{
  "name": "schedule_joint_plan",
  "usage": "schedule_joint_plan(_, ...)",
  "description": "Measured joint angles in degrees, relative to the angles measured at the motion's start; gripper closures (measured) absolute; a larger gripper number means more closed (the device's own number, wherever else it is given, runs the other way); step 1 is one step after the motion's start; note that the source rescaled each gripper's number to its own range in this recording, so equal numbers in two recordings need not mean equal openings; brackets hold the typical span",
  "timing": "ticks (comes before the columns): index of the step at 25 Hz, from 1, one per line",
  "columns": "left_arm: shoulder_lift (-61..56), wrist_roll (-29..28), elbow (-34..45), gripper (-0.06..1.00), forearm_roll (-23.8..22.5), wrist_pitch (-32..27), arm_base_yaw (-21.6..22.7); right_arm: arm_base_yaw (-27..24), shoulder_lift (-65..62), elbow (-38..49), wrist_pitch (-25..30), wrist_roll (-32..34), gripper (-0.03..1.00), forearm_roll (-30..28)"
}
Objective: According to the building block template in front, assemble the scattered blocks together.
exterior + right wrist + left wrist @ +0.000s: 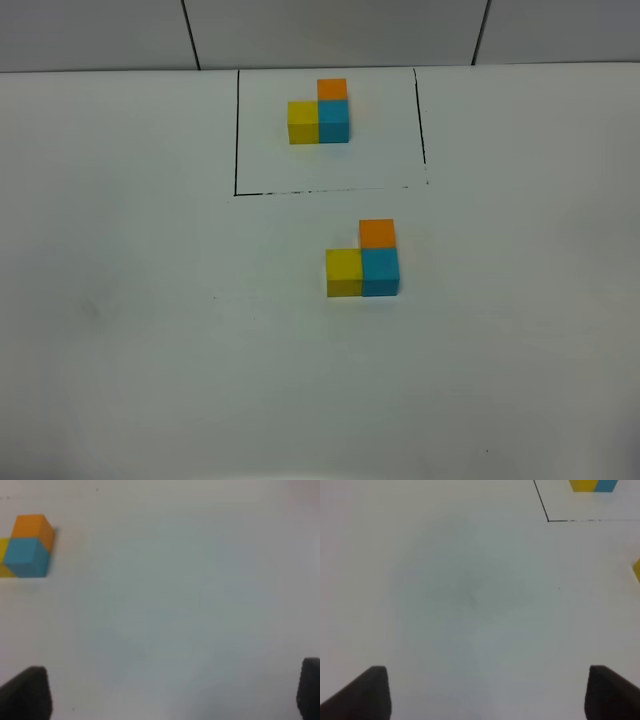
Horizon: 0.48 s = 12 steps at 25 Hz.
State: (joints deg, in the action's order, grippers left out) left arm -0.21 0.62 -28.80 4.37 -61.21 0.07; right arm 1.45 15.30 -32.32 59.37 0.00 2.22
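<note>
Cubes of the scattered blocks sit joined on the white worktop (120, 300), just outside the open edge of the black drawn rectangle (237, 130): the yellow cube (344, 271) touches the blue cube (380, 271), and the orange cube (377, 233) touches the blue one on its far side. This L matches the building block template (320, 113) inside the rectangle, farther back. Neither arm shows in the high view. The left gripper (485, 692) hangs over bare worktop with jaws spread, holding nothing. The right gripper (172, 692) likewise has its jaws spread wide and empty, apart from the blocks.
</note>
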Motion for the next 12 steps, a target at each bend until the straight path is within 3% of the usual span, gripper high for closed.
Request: schedule_joint_plan(12,0.0,0.1,0.0,0.28,0.0,0.0,0.0,0.0,-9.9,3.6,0.4,0.0,0.0,-0.1)
